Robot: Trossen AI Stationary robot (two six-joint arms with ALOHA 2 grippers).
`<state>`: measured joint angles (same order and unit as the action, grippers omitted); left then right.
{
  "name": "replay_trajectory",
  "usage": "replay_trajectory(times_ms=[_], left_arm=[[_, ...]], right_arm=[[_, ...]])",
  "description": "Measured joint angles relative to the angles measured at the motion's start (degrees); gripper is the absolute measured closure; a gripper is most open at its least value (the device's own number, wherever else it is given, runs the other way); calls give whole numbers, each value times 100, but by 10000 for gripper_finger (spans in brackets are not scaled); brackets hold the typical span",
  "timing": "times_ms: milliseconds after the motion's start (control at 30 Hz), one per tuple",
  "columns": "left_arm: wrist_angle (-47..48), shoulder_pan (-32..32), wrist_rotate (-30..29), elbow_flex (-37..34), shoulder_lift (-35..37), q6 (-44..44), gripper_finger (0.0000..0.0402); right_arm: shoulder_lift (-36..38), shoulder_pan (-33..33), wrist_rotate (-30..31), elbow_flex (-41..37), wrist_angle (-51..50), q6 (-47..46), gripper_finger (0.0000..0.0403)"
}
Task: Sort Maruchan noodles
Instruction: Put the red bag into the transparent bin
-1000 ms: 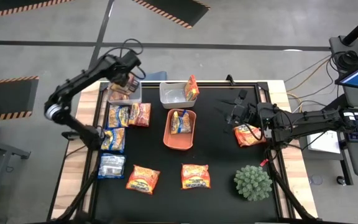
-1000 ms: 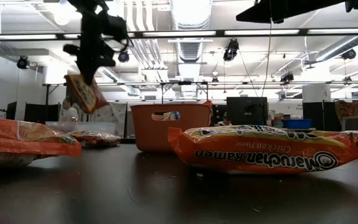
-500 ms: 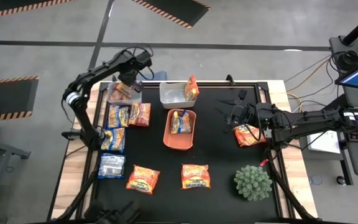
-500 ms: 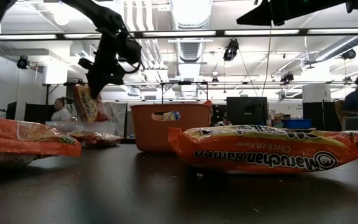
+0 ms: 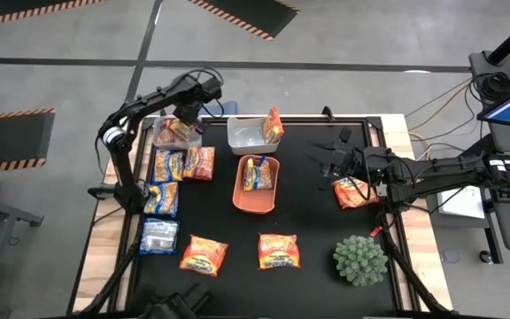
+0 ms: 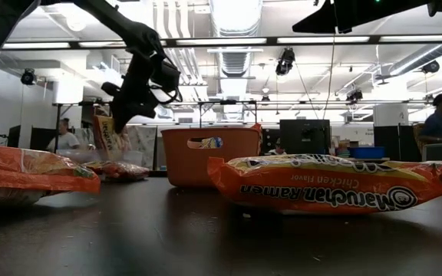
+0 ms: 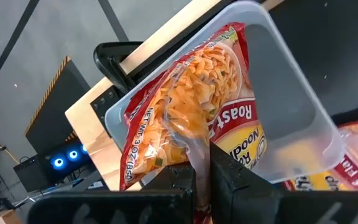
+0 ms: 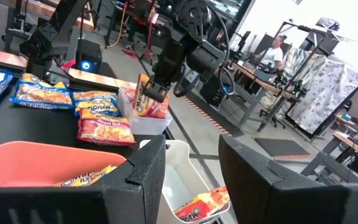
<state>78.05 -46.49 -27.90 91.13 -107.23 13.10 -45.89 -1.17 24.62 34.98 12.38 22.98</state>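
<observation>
Left gripper (image 7: 202, 163): from my station I see it clamped on the edge of an orange ramen packet (image 7: 194, 109), which hangs into the clear bin (image 7: 303, 112) at the table's far left corner.
High view: the same packet (image 5: 173, 131) shows only as a small orange patch in that bin (image 5: 161, 139) — the pinch itself is hidden under the arm.
Right gripper (image 5: 333, 165): it hovers over the mat on the right, fingers parted and holding nothing, just beside another orange packet (image 5: 355, 191).
Right wrist view: it shows me the left arm from the side, packet dangling upright over the bin.
Other noodles: a column of blue-and-yellow packets (image 5: 165, 167) lies down the left edge, one packet sits in the orange tray (image 5: 243, 197), one leans in the white bin (image 5: 237, 135), two lie near the front edge (image 5: 278, 251).
Surface: a black mat (image 5: 308, 213) on a wooden table — a spiky green plant ball (image 5: 359, 260) stands at front right.
Room: ceiling strip lights, desks and monitors; a person (image 6: 438, 117) shows far right in the low view.
</observation>
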Motion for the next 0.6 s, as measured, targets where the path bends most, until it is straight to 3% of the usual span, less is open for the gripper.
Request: replay_trajectory(times_ms=[300, 600], left_arm=[[-161, 71, 26, -2, -219, 104, 381], [-486, 180, 549, -2, -257, 143, 379]], right_arm=[[0, 2, 2, 0, 0, 13, 257], [0, 0, 2, 0, 0, 57, 255]])
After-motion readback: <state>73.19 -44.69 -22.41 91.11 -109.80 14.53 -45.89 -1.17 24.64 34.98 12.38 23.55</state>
